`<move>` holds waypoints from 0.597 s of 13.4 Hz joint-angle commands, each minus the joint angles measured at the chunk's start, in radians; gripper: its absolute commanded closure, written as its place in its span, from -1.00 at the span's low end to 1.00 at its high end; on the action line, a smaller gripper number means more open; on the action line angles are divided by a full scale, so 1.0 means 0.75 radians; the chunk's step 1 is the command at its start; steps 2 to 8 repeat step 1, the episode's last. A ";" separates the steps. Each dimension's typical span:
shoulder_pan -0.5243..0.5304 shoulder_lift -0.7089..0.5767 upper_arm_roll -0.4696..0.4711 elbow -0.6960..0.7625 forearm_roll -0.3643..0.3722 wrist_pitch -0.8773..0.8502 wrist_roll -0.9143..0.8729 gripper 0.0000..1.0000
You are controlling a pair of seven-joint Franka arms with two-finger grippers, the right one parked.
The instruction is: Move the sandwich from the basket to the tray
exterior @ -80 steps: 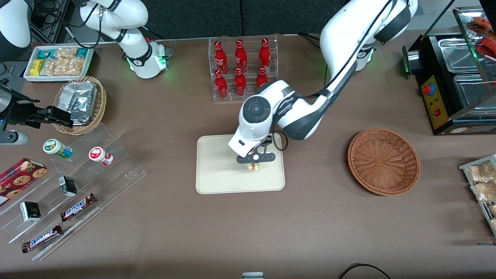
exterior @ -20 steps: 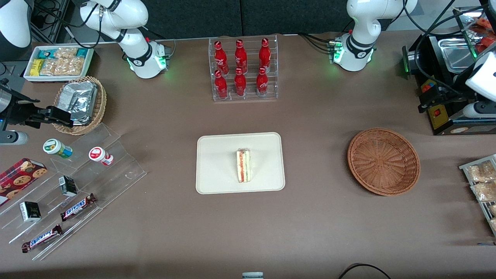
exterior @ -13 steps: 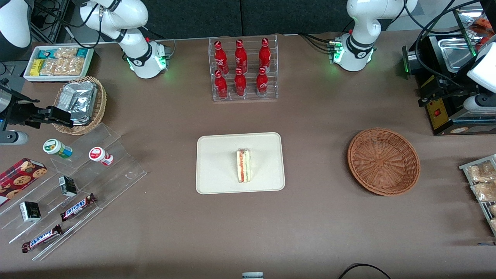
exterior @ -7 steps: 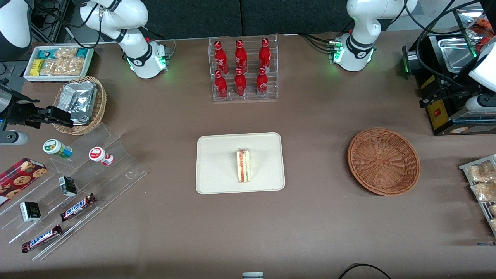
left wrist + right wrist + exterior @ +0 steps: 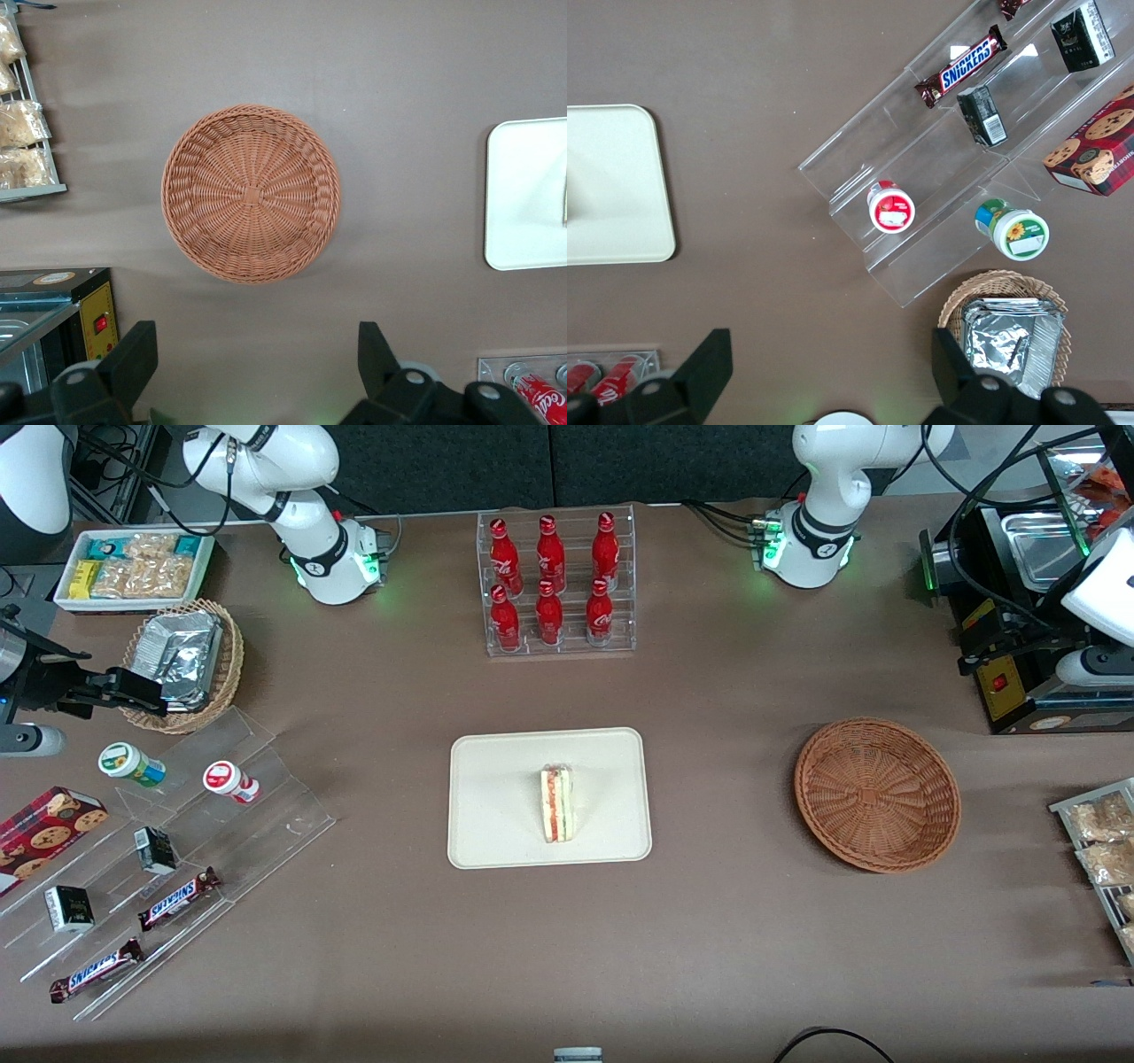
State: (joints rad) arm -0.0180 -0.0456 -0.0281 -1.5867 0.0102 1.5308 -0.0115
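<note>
The three-cornered bread sandwich (image 5: 557, 805) lies on the flat, smooth tray (image 5: 496, 815), well apart from the wide-open, empty gripper (image 5: 252, 372) high above the round woven basket (image 5: 251, 192).

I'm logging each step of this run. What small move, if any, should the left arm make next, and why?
Probably none beyond holding its parked pose. The sandwich lies on the tray, the basket is empty, and the gripper is open, holding nothing, high above the table near the basket, so the task looks done.
</note>
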 commanded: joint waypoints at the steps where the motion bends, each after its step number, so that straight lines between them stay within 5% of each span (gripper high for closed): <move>1: -0.013 0.024 0.003 0.052 0.011 -0.035 -0.009 -1.00; 8: -0.013 0.024 0.003 0.052 0.011 -0.035 -0.009 -1.00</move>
